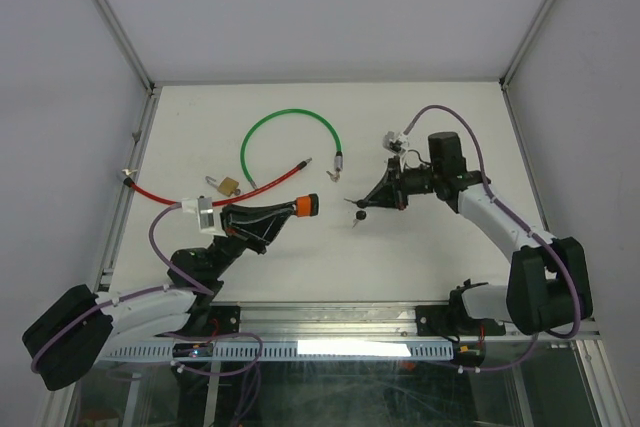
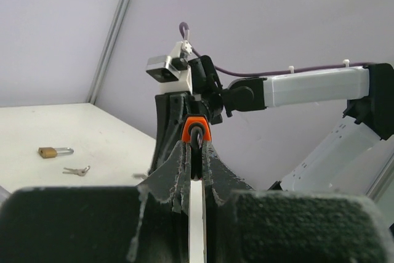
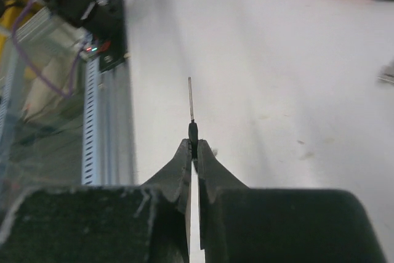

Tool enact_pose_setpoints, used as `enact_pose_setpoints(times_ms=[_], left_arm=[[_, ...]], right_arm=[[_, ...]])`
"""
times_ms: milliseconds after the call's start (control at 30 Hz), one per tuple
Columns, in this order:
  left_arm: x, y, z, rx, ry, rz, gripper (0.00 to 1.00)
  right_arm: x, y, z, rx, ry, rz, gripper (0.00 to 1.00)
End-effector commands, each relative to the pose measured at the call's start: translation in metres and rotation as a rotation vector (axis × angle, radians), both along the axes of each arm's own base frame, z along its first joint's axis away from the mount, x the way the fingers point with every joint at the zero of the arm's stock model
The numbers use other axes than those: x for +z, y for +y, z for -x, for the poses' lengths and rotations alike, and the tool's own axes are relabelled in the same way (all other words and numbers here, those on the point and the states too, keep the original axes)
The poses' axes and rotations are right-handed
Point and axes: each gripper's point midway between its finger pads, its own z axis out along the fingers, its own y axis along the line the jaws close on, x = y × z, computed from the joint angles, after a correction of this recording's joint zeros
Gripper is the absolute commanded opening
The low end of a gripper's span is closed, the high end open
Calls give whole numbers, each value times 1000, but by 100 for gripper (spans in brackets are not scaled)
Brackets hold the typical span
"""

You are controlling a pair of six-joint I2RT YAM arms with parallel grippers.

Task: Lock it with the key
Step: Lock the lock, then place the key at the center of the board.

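Over table (image 1: 440, 267), right claw (image 3: 194, 146) pinches key (image 3: 191, 100), left claw (image 2: 196, 147) seemingly lock (image 2: 196, 125).

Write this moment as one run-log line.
left gripper shut on orange lock | right gripper shut on key | key apart from orange lock

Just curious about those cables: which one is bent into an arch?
The green cable, curving in an arch; the red cable sags in a shallow curve.
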Motion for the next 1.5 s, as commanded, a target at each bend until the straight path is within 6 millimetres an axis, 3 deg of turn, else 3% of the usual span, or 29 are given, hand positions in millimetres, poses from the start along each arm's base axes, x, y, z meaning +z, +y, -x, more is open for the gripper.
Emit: enact_pose_setpoints(times_ms=[0, 233, 367, 467, 700, 800, 1067, 1267, 1367, 1467], left_arm=[[-22, 8, -2, 28, 40, -24, 0], [-33, 5, -3, 9, 92, -28, 0], [-41, -3, -5, -15, 119, -57, 0], [-43, -7, -6, -31, 131, -67, 0], [-45, -19, -4, -89, 146, -74, 0], [-48, -23, -5, -108, 158, -80, 0], [-57, -40, -8, -165, 201, -111, 0], [-61, -46, -11, -181, 233, -115, 0], [-63, -49, -13, -187, 248, -118, 0], [-65, -52, -14, -200, 251, -123, 0]], right_arm=[[5, -32, -67, -307, -92, 48, 0], [-23, -98, -140, -809, -51, 200, 0], [-37, -142, -168, -1111, -16, 286, 0], [-49, -164, -177, -1217, 24, 334, 0], [-81, -185, -181, -1263, 153, 404, 2], [-84, -191, -182, -1275, 169, 404, 5], [-79, -192, -182, -1255, 184, 372, 27], [-50, -181, -179, -1169, 114, 313, 43], [-18, -149, -159, -946, 25, 218, 46], [21, -105, -112, -582, -78, 66, 46]])
